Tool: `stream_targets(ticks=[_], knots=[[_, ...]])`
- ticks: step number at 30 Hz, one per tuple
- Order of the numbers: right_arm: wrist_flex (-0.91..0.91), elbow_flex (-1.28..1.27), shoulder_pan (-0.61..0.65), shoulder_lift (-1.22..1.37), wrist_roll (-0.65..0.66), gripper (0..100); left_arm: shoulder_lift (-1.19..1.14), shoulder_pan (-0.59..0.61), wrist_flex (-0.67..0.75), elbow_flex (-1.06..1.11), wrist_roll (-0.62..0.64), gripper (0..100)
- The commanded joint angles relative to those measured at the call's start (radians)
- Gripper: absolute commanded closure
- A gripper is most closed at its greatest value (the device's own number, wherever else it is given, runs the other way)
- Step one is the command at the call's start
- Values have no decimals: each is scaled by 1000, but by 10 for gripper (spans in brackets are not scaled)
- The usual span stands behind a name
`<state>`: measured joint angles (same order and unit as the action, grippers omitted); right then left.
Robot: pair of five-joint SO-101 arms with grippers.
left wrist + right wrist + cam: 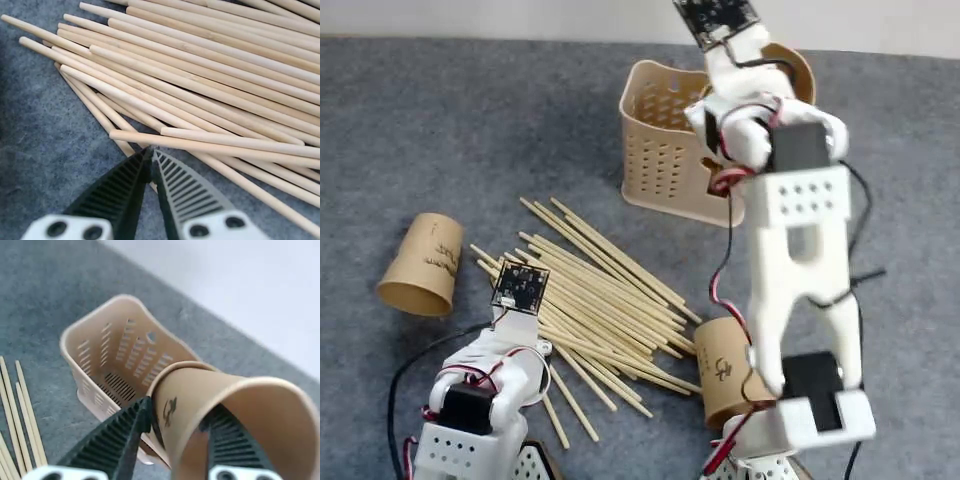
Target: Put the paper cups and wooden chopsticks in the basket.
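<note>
High view showed two lying cups (420, 265), outstretched right gripper (177, 412) clenched a paper cup (200, 395) over the far-edge basket (115, 355), left gripper (151, 152) closed at chopsticks (200, 90)

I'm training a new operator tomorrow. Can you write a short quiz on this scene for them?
1. True or false: the left tool is shut, with its tips at the chopsticks.
2. How many paper cups lie on the table? A one, B two, C three.
3. Fill in: the right tool holds a ____.

Key: 1 true; 2 B; 3 paper cup.
</note>
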<state>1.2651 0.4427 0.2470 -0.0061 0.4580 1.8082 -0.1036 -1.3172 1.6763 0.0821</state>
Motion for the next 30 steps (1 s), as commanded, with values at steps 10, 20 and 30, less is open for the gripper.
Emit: stream_targets(ticks=[10, 20, 30], knots=[[-22, 136, 31, 12, -15, 829, 10, -12, -5, 19, 6, 994], [-28, 153, 30, -10, -12, 829, 10, -12, -5, 19, 6, 994], [70, 147, 25, -8, -14, 892, 10, -12, -5, 19, 6, 994]])
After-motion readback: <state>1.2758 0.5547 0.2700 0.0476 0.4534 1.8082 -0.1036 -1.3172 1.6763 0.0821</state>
